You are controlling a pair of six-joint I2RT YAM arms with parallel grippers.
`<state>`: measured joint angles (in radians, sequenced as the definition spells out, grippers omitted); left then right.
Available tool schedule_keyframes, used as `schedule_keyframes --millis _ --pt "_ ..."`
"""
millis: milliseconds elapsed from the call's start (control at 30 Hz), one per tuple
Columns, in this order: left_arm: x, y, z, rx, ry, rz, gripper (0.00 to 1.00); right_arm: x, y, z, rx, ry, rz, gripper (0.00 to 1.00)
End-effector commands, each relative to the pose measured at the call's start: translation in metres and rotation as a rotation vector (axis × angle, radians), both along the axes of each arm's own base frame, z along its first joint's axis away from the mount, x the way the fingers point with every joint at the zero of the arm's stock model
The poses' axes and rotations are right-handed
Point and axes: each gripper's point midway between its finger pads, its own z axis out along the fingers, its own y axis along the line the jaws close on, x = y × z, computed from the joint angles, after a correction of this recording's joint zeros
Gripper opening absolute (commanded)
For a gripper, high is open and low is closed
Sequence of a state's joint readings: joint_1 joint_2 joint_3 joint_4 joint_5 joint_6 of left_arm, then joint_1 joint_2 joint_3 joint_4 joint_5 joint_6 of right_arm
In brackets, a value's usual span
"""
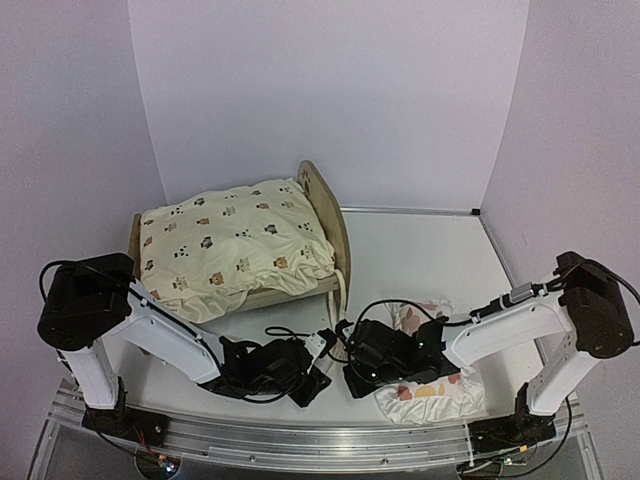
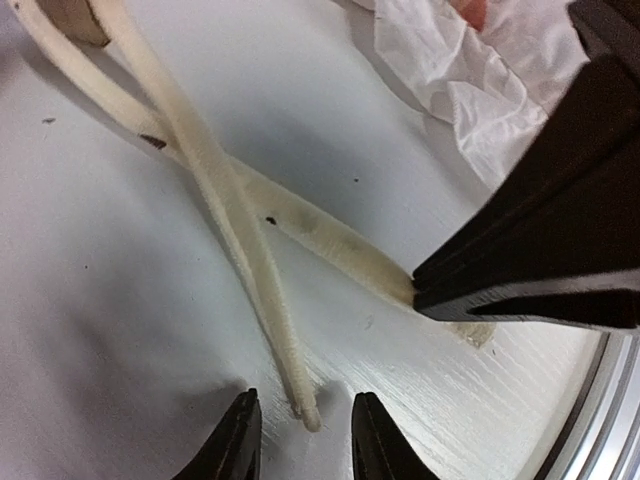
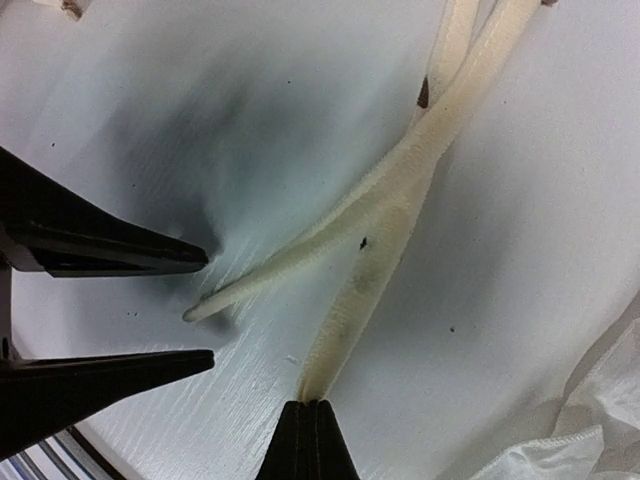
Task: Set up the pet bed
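Two ties [image 2: 232, 205] crossed, right fingers [image 3: 310, 440] clenched on one end, left fingers [image 2: 235, 445] spread, cushion [image 1: 225, 245] hiding pet bed [image 1: 322, 195] base

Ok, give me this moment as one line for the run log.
left gripper: open at thin tie end | right gripper: shut on wide tie | cushion: on pet bed

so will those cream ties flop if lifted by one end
Probably floppy: the ties lie in loose curves, crossed flat on the table. Likely light and fuzzy, so less slippery. The one pinched in the right hand should trail limp.
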<state>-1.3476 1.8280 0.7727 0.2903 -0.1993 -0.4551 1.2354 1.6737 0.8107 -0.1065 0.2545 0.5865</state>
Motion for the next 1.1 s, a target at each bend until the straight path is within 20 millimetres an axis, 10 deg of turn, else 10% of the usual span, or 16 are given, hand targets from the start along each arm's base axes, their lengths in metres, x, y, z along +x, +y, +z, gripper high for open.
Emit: schedule_keyframes --millis 0,100,567,1067 --pt "0.01 -0.004 -0.003 0.025 -0.044 0.04 0.17 -0.002 0.0 0.016 0.042 -0.017 0.012 0.0" --pt "0.014 0.002 -0.006 0.043 -0.055 0.071 0.0 -0.001 -0.003 0.026 0.06 -0.039 0.01 0.0" --pt "0.012 0.015 -0.008 0.043 -0.043 0.08 0.0 0.017 0.013 0.081 0.155 -0.162 0.016 0.0" --pt "-0.002 0.025 0.054 -0.057 -0.142 -0.063 0.58 0.038 0.026 0.087 0.194 -0.141 -0.053 0.0"
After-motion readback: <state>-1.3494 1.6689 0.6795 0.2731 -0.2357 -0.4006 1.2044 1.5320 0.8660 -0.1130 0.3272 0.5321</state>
